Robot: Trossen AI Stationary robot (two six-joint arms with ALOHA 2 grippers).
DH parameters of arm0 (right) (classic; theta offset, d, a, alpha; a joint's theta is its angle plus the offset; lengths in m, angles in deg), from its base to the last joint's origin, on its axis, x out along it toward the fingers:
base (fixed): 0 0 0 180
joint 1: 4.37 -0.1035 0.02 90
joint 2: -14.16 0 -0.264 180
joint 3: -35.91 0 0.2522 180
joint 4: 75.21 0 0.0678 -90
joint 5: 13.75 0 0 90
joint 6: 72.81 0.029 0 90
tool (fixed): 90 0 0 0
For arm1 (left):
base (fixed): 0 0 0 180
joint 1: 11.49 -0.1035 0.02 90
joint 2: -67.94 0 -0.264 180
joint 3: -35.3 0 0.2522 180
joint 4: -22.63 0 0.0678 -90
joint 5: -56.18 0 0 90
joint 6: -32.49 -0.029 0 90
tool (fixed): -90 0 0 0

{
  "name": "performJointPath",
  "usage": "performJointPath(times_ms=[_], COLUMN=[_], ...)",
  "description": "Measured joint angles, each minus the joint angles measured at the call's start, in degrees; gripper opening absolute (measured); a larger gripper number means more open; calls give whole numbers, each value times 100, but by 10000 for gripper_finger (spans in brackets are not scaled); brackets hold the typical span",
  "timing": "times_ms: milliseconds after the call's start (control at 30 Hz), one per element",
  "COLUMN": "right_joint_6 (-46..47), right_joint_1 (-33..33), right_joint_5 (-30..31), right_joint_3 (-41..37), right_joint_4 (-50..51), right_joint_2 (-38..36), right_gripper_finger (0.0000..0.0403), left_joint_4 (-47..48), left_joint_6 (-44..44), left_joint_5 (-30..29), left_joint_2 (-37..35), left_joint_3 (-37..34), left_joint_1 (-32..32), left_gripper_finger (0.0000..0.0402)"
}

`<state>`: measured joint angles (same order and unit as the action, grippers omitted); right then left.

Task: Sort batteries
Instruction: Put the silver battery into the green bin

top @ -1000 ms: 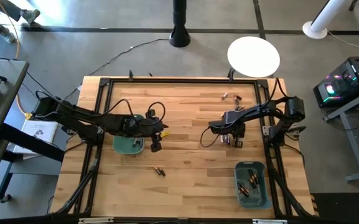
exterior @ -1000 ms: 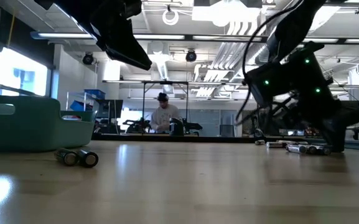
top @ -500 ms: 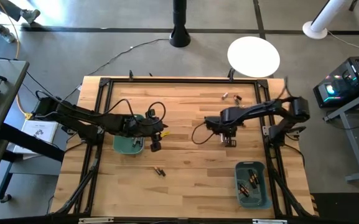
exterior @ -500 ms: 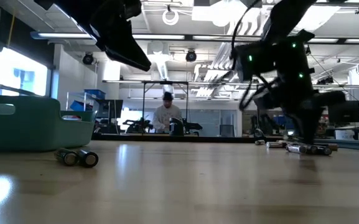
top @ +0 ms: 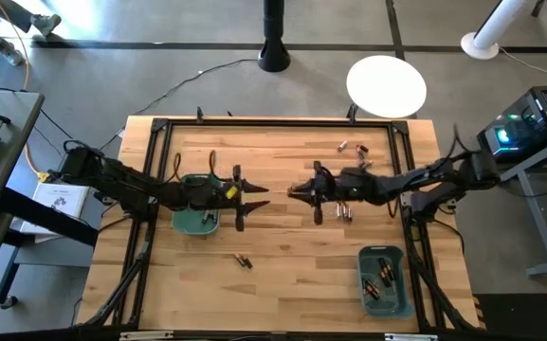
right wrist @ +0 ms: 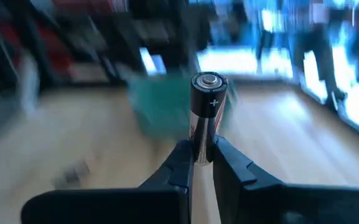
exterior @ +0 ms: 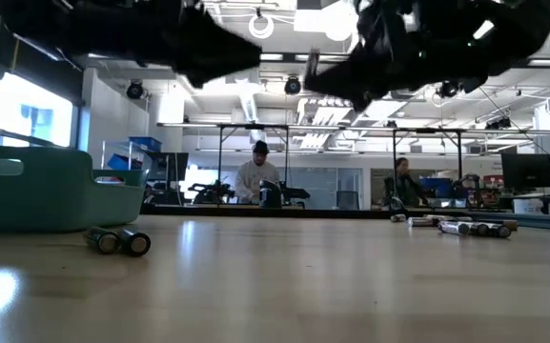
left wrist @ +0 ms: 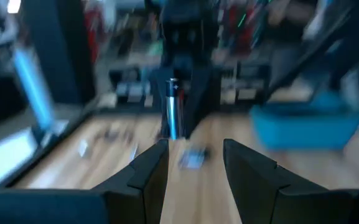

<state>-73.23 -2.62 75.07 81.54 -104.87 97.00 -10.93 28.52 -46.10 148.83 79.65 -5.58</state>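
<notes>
- Silver-cased with a black band at its plus end and some red marking, a cylindrical battery (right wrist: 205, 118) is clamped upright between the fingers of the right tool (right wrist: 201, 163); a small plus sign is printed near its silvery top cap, and no brand can be read.
- That right tool (top: 297, 191) is held above the middle of the pale wooden tabletop (top: 282, 242), pointing toward the left tool (top: 259, 189).
- The left tool's fingers (left wrist: 148, 167) are seen parted with nothing between them; it is raised just beside a teal rectangular bin (top: 195, 217).
- Loose silvery and dark batteries (top: 341, 212) lie on the tabletop under the right arm, more near the far edge (top: 353, 147), and a pair (top: 243, 260) nearer the front.
- A second teal bin (top: 385, 280) at the front right holds several dark cells with copper bands.
- Two people (exterior: 257, 177) are seen in the room beyond.
</notes>
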Motion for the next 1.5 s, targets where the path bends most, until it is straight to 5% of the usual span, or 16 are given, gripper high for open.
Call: performJointPath(times_ms=[167,333,500,633,933,1267,1367,1500], right_joint_6=[20,-138,-256,-262,-284,-226,-84,348], right_joint_1=[-233,-402,-482,-487,-493,-493,-493,-418], right_joint_5=[8,6,69,69,214,204,189,258], right_joint_3=[32,369,530,533,530,530,539,532], right_joint_4=[-1032,-600,-415,-331,-161,-82,84,419], right_joint_2=[319,422,422,422,422,422,422,417], right_gripper_finger=[19,19,19,19,19,24,42,100], left_joint_4=[-1226,-1155,-251,1079,1908,2372,2439,3204], left_joint_6=[-370,-491,-610,-401,-227,-189,-398,-534], left_joint_5=[892,785,21,85,175,364,332,-176], left_joint_2=[437,719,663,620,686,642,622,414], left_joint_3=[140,577,949,1404,1865,1939,1939,2083], left_joint_1=[-28,-28,-29,-68,-79,-54,47,259], left_gripper_finger=[163,211,241,239,188,77,39,38])
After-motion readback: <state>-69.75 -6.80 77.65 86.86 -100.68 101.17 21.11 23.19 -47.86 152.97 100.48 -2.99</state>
